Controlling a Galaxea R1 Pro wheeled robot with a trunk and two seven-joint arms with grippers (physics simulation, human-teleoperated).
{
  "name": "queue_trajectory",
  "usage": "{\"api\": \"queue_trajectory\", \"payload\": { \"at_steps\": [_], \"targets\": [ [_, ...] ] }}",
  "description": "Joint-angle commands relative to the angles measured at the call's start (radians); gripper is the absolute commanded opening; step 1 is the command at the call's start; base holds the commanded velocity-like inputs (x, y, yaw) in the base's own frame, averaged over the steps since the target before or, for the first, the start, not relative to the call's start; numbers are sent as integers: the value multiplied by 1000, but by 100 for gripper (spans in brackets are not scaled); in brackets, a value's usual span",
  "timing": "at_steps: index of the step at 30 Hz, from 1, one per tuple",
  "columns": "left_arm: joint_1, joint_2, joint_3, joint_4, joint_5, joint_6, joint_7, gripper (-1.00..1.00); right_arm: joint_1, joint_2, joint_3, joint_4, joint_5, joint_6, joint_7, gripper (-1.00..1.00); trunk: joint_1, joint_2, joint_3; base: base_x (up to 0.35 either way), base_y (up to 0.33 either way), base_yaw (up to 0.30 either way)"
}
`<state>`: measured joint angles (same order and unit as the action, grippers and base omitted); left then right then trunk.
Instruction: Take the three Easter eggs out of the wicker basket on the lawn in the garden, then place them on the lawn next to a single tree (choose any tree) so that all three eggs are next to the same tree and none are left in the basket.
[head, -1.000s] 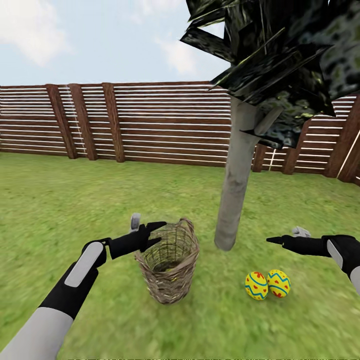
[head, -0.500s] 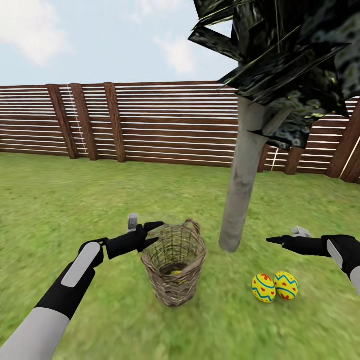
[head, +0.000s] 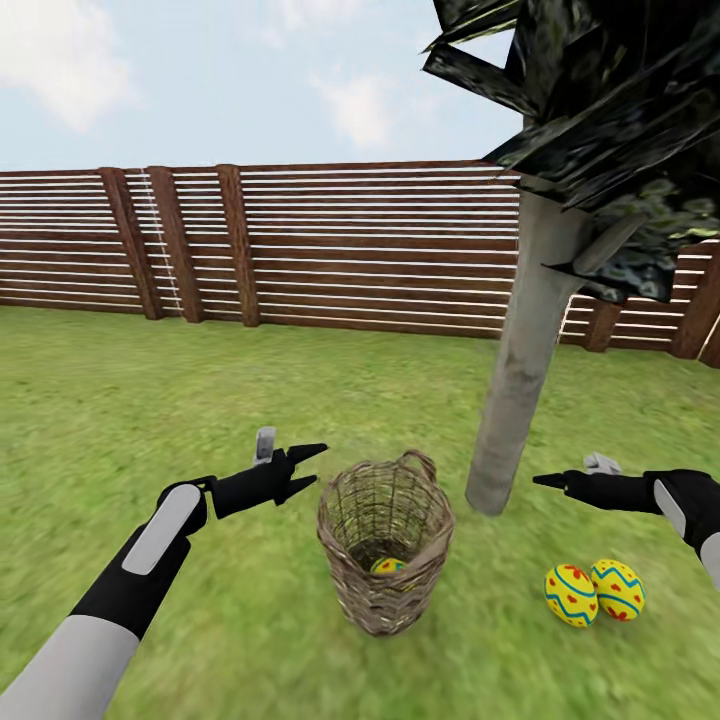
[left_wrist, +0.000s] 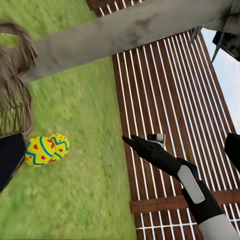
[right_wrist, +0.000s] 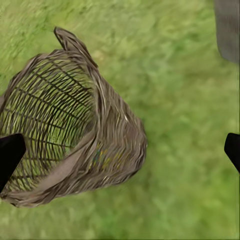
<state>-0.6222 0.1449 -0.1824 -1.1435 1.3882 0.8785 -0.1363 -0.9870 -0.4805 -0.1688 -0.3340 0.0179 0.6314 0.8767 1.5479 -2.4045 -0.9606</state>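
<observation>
Eggs (head: 594, 592), two of them, are laid on the grass (head: 120, 400) by the tree (head: 520, 380), and the third (head: 388, 566), seen inside the basket (head: 385, 560), is not being lifted by the open, empty left gripper (head: 300, 468) or right gripper (head: 555, 478).

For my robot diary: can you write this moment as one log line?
eggs: two by tree | third egg: in basket | left gripper: open | right gripper: empty

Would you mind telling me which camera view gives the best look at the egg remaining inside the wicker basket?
The head view: it looks down through the wicker basket's open mouth, showing the egg at the bottom. The right wrist view shows the basket from its side, contents unclear. The left wrist view catches only its edge.
</observation>
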Motion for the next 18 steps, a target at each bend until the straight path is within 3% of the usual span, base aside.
{"api": "queue_trajectory", "payload": {
  "at_steps": [1,9,18],
  "targets": [
    [-1,1,-1,1,-6,0,-8,100,-1,0,-6,0,2,8,3,100,0,0,-1,148,292,0],
    [-1,0,0,2,-6,0,-8,100,-1,0,-6,0,2,8,3,100,0,0,-1,148,292,-3],
    [-1,0,0,2,-7,0,-8,100,-1,-1,-6,0,2,8,4,100,0,0,0,218,268,-253]
  ]
}}
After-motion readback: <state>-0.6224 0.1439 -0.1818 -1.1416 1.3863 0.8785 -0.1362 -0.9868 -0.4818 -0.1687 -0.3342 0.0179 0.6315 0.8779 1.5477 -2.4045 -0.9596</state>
